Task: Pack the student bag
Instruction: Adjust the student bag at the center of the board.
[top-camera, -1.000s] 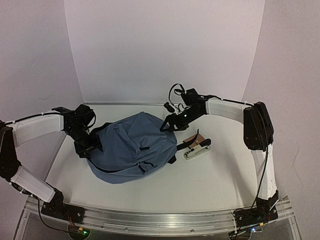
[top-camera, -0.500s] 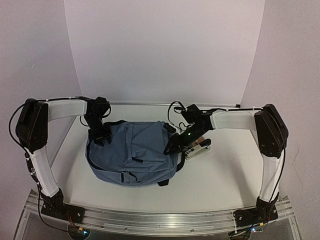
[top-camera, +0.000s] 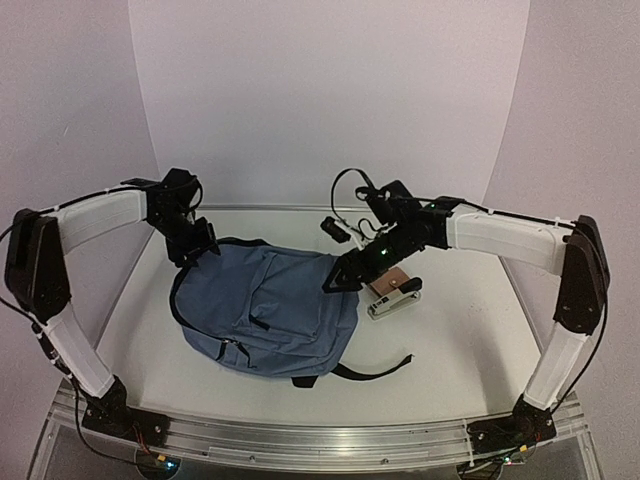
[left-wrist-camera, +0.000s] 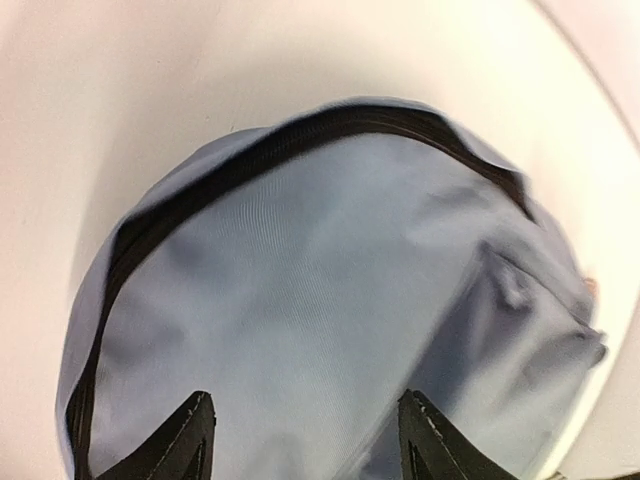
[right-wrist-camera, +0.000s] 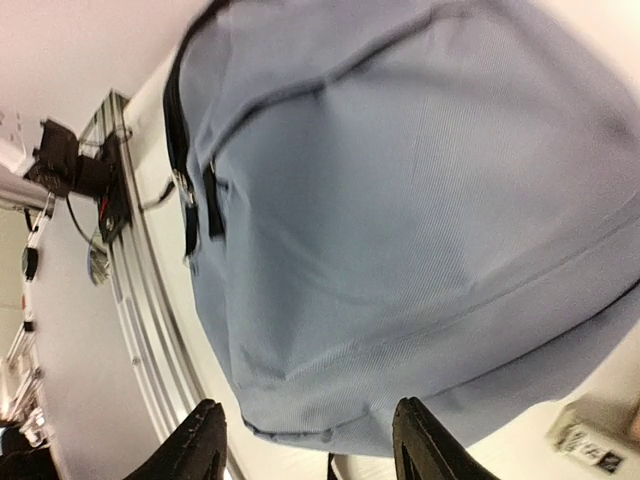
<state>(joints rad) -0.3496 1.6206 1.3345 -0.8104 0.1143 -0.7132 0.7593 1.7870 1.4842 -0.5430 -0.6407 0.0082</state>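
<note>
Flat on the table (top-camera: 455, 345), a little left of centre: the bag (top-camera: 265, 310), slate blue, front face up, rounded end toward the left. Trailing from its near right corner onto bare table, a black strap (top-camera: 372, 370). Just beside its far right edge, a brown wallet and a white-and-black stapler.

Over the far left corner of the bag, the left gripper (top-camera: 198, 250), pointed down and inward from a long white arm. Seen from the left wrist (left-wrist-camera: 305, 445): jaws spread wide with nothing between them, hanging above blue cloth. Ahead of them, a dark zip band (left-wrist-camera: 250, 165) curving along the bag's rim, with white table beyond. Contact between tips and cloth: cannot tell.

At the far right edge of the bag, near the wallet and stapler, the right gripper (top-camera: 342, 280), tilted down toward the cloth. Seen from the right wrist (right-wrist-camera: 310, 445): jaws likewise spread and pinching nothing, with the bag's blue side filling most of the view. At left in that view, two dark zip pulls (right-wrist-camera: 213, 195) close together on the bag, and past them the metal rail (right-wrist-camera: 125, 250) at the table's near edge. In the lower right corner of the same view, a blurred corner of the stapler.
</note>
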